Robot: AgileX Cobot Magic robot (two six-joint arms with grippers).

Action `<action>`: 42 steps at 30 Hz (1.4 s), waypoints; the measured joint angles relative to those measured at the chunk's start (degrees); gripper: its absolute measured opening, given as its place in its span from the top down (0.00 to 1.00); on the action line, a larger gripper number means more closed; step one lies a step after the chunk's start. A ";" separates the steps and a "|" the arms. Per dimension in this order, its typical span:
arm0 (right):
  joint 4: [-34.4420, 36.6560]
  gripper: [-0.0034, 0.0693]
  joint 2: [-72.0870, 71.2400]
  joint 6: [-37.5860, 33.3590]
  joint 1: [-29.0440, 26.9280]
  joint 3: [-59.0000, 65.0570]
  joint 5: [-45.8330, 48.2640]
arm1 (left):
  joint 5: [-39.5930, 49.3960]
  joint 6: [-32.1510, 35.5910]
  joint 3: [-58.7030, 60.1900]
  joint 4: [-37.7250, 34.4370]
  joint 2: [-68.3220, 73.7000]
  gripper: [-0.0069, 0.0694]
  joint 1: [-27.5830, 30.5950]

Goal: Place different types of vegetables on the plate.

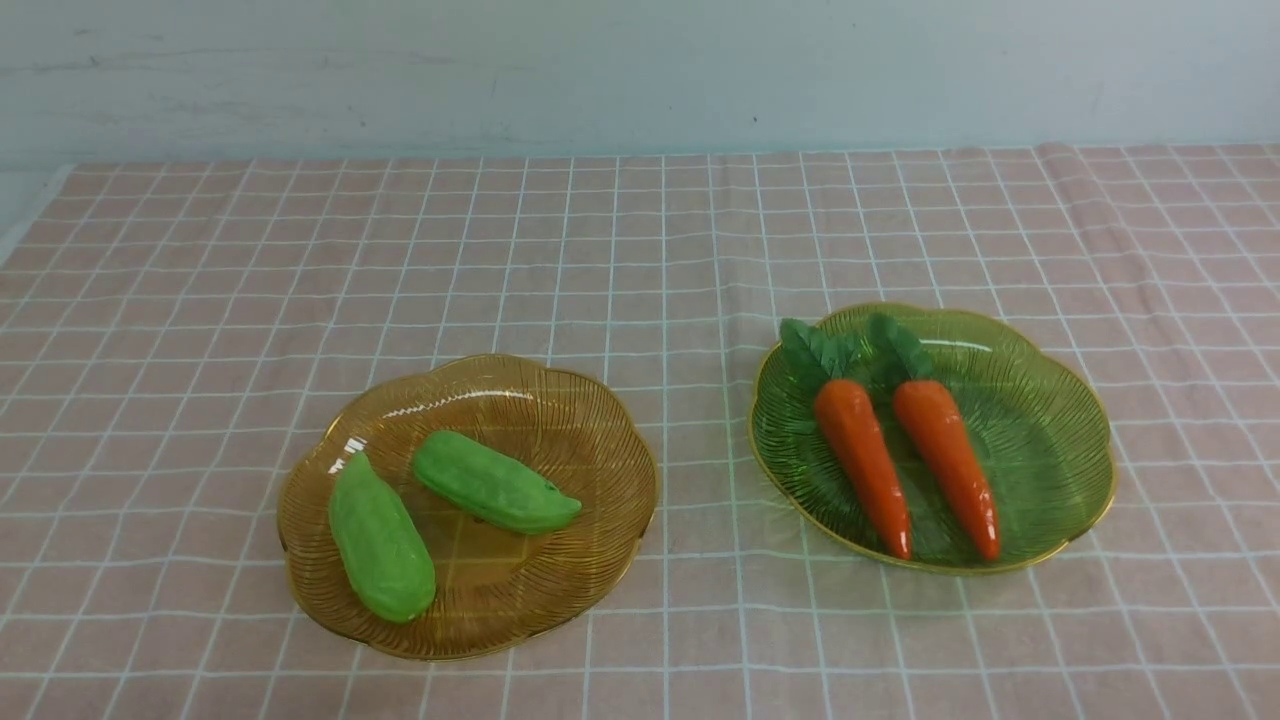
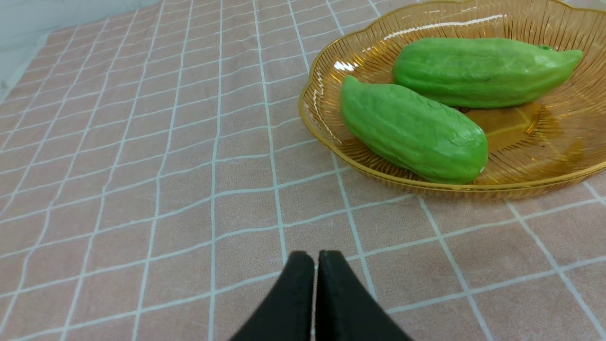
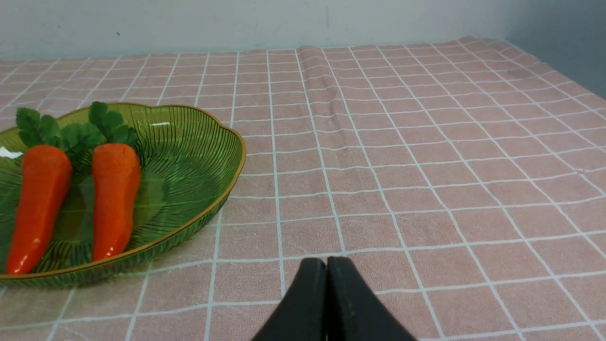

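On a pink cloth with a white grid [image 1: 640, 250], which covers the table up to a pale wall, two ribbed glass-like plates sit well apart. Toward the robot's left lies a translucent amber plate with a scalloped gold rim [image 1: 600, 400]. It holds two light-green bumpy gourds of plastic. The nearer gourd [image 1: 381, 540] lies along the plate's left part, its narrow end pointing away from the robot. The farther gourd [image 1: 495, 483] lies slanted across the plate's middle, its pointed tip toward the right. The two lie close together, but whether they touch cannot be told.

Toward the robot's right sits a translucent green plate with a scalloped gold rim [image 1: 1060, 440]. Two glossy orange plastic carrots with dark green leafy tops lie in it side by side, nearly parallel, a narrow gap between them. The left carrot [image 1: 863, 464] and the right carrot [image 1: 946, 463] both point their tips toward the robot, with their leaves at the far side of the plate.

Neither arm shows in the front view. In the left wrist view the left gripper [image 2: 316, 258] has its black fingers pressed together with nothing between them, and it hovers over bare cloth near the amber plate. In the right wrist view the right gripper [image 3: 326, 264] is likewise closed and empty, over bare cloth beside the green plate's rim. Each kind of vegetable lies on its own plate.
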 joint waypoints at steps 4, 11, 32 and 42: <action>0.00 0.97 0.00 0.00 0.00 0.00 0.00 | 0.00 0.00 0.00 0.00 0.00 0.91 0.00; 0.00 0.97 0.00 0.00 0.00 0.00 0.00 | 0.00 0.00 0.00 0.00 -0.31 0.91 0.01; 0.00 0.97 0.00 0.00 0.00 0.00 0.00 | 0.00 0.00 0.00 0.00 -0.42 0.91 3.46; 0.00 0.97 0.00 0.00 0.00 0.00 0.00 | 0.00 0.00 0.00 0.00 -0.42 0.91 3.46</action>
